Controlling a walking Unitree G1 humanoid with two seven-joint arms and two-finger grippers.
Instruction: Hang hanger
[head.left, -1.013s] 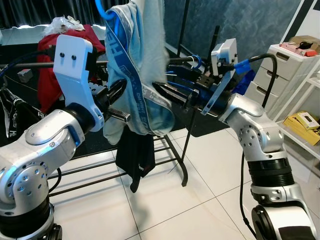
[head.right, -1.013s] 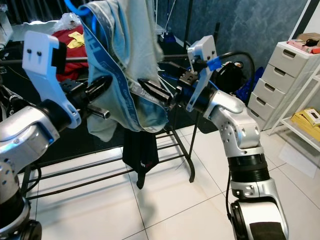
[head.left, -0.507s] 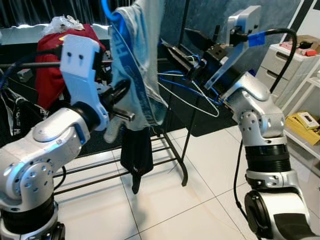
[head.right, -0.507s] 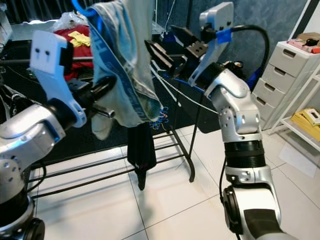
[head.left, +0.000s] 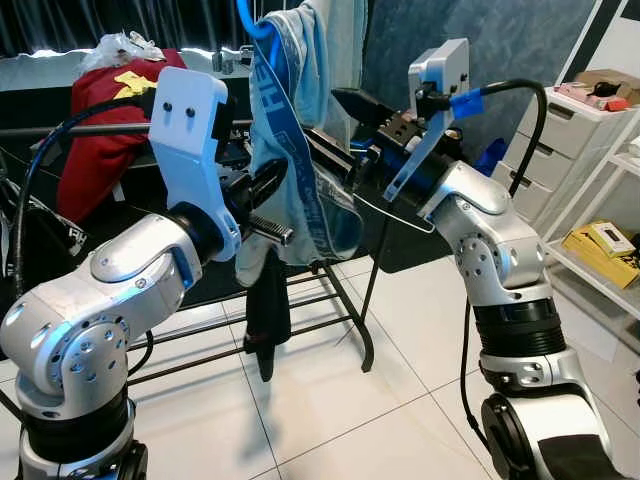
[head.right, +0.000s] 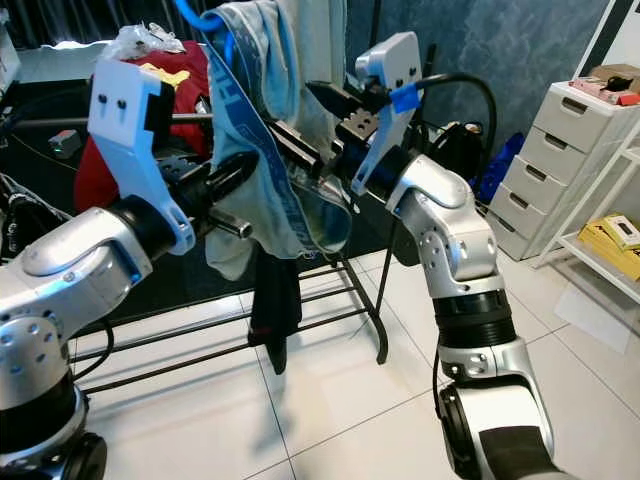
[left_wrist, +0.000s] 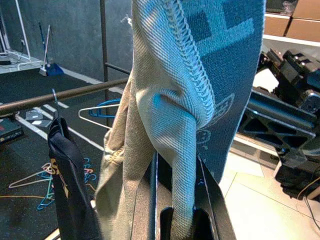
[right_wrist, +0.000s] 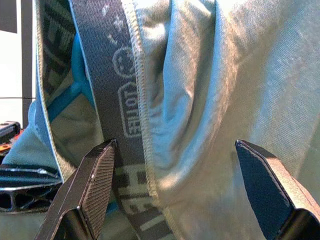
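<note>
A light blue garment (head.left: 300, 120) with a blue printed waistband hangs on a blue hanger, whose hook (head.left: 250, 18) shows at the top. My left gripper (head.left: 270, 208) is shut on a fold of the garment (left_wrist: 170, 130), held up in front of me. My right gripper (head.left: 330, 120) is open right beside the garment on its right side. Its two fingers (right_wrist: 95, 185) stand wide apart with the cloth (right_wrist: 200, 85) just ahead of them. Behind runs the dark rail (head.left: 90, 128) of a clothes rack.
A red garment (head.left: 95, 160) lies behind the rack and a black one (head.left: 265, 300) hangs on it. The rack's black legs (head.left: 350, 300) stand on white tiles. White drawers (head.left: 560, 140) and a shelf with a yellow box (head.left: 600, 240) are at the right. Loose hangers (left_wrist: 35, 180) lie on the dark floor.
My right gripper, near the cloth a second ago, swung up and away, then came back down beside the garment. The left gripper has kept its hold and moved the garment a little right.
</note>
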